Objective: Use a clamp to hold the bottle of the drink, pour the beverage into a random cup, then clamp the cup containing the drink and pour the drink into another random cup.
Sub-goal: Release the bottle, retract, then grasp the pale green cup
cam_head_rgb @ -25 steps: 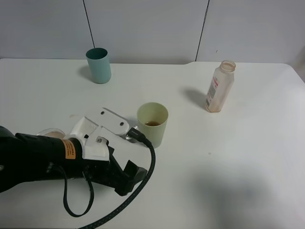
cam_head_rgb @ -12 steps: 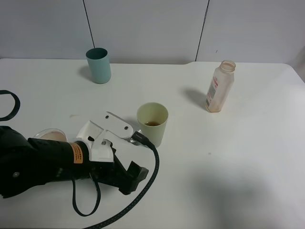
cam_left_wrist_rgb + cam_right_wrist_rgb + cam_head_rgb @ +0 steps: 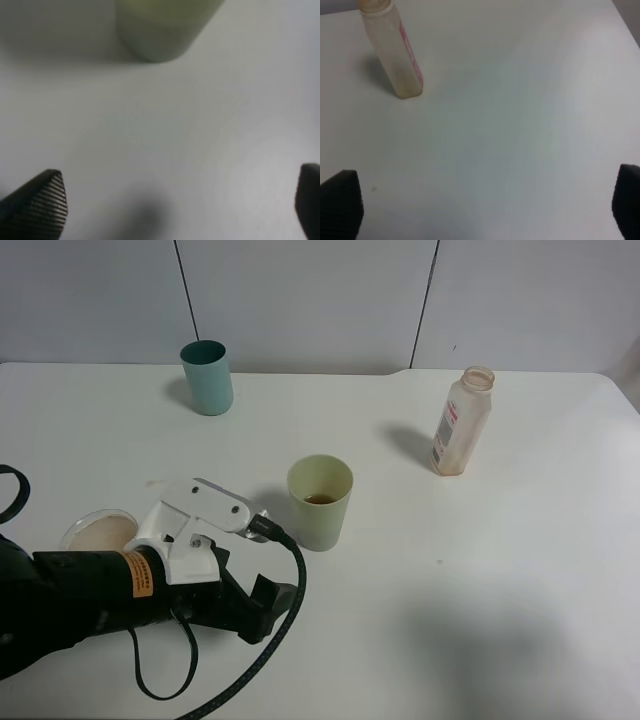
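Compared with half a second before, the left arm (image 3: 90, 595) has drawn back a little toward the left edge of the table (image 3: 520, 570). It now stands apart from the yellow-green cup (image 3: 320, 502), and the squat cup (image 3: 100, 533) beside the arm is less covered.

The left gripper (image 3: 175, 205) is released: its 2 jaws stand wide apart over bare table, with nothing between them. The blurred pale green shape ahead of it in the left wrist view is probably the same yellow-green cup.

This cup stands upright near the middle of the table, with a little brown beverage (image 3: 320, 499) at its bottom. The teal cup (image 3: 207, 377) stands upright near the far edge, toward the left. The bottle (image 3: 462, 421) stands upright and uncapped toward the far right corner, well apart from all 3 cups.

The right gripper (image 3: 485, 205) is also released and holds nothing; the bottle lies ahead of it, not touched.
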Robot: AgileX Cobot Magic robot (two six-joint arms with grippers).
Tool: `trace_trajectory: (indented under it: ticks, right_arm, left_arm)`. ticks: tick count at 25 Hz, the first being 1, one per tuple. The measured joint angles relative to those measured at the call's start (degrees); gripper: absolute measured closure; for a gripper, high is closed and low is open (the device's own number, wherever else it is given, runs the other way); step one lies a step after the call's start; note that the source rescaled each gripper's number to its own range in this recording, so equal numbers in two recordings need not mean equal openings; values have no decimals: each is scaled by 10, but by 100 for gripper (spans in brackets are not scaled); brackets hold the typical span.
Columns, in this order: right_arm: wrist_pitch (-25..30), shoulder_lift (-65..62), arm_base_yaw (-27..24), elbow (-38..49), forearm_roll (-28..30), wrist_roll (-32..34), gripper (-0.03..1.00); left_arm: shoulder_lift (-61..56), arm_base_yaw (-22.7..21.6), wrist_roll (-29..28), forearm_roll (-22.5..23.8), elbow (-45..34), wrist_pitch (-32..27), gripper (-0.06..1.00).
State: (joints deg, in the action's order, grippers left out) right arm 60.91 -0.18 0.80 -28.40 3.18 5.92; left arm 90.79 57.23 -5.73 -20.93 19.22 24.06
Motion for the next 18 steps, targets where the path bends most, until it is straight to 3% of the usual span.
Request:
trace_trajectory:
  ticks: [5, 18]
  right_arm:
    - [0, 0, 0, 0, 0, 0, -3]
    - [0, 0, 0, 0, 0, 0, -3]
  left_arm:
    - [1, 0, -17, 8, -20, 84, 16]
    - [17, 0, -15, 10, -23, 161, 16]
